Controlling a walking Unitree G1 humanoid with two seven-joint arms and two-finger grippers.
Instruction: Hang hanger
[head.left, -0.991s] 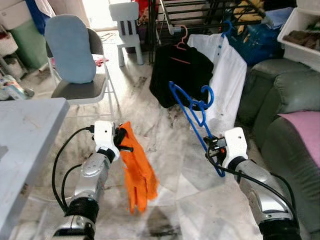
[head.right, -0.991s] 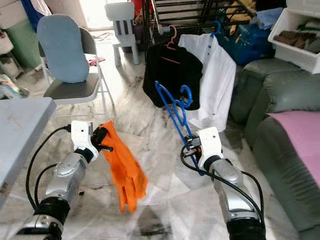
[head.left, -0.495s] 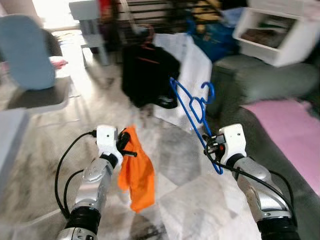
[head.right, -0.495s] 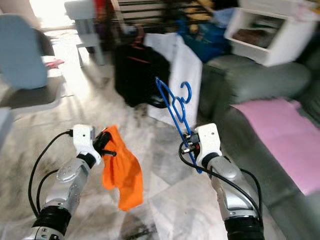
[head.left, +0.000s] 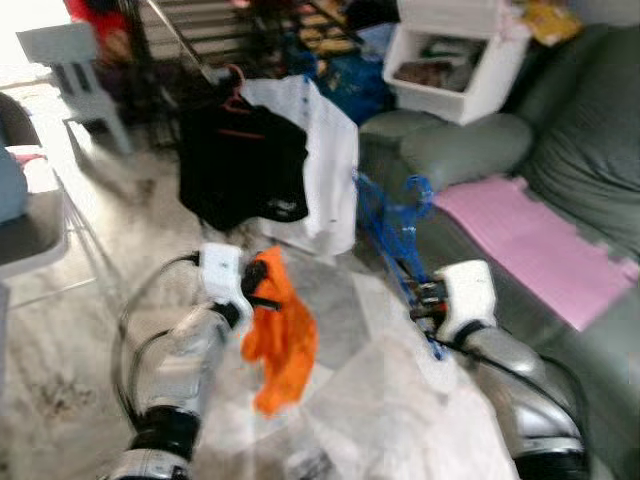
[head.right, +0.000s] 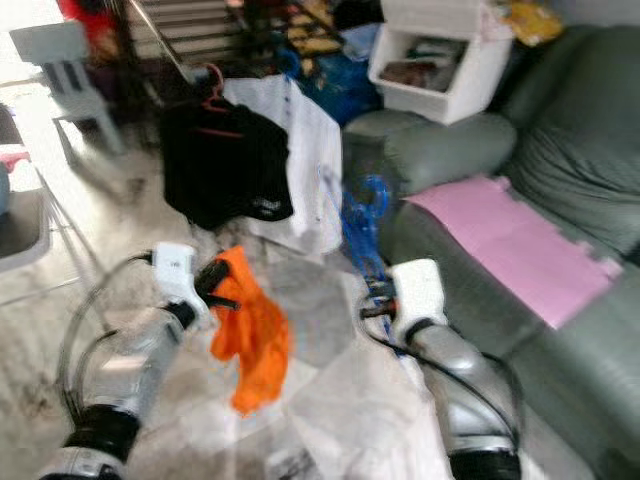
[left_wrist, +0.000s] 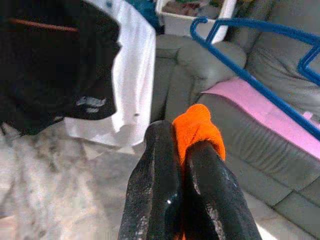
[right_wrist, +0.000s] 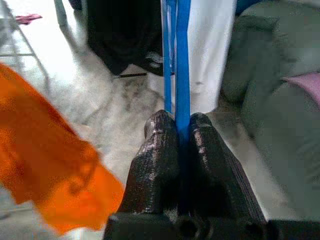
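- My right pincer (right_wrist: 177, 150): clamped on blue hanger (head.left: 392, 225).
- My left pincer (left_wrist: 182, 165): clamped on orange cloth (head.left: 285, 335).
- Change: view swung toward the sofa (head.left: 560, 180); hanger still held.

Grey sofa (head.left: 560, 170) beside marble floor (head.left: 90, 300)

Home living room doubling as laundry spot: grey-green sofa (head.left: 560, 150) sitting along right, pink mat (head.left: 530, 245) lying on its seat, black garment (head.left: 240, 170) and white shirt (head.left: 325, 160) hanging from drying rack (head.right: 200, 25), marble floor (head.left: 80, 300) showing below.
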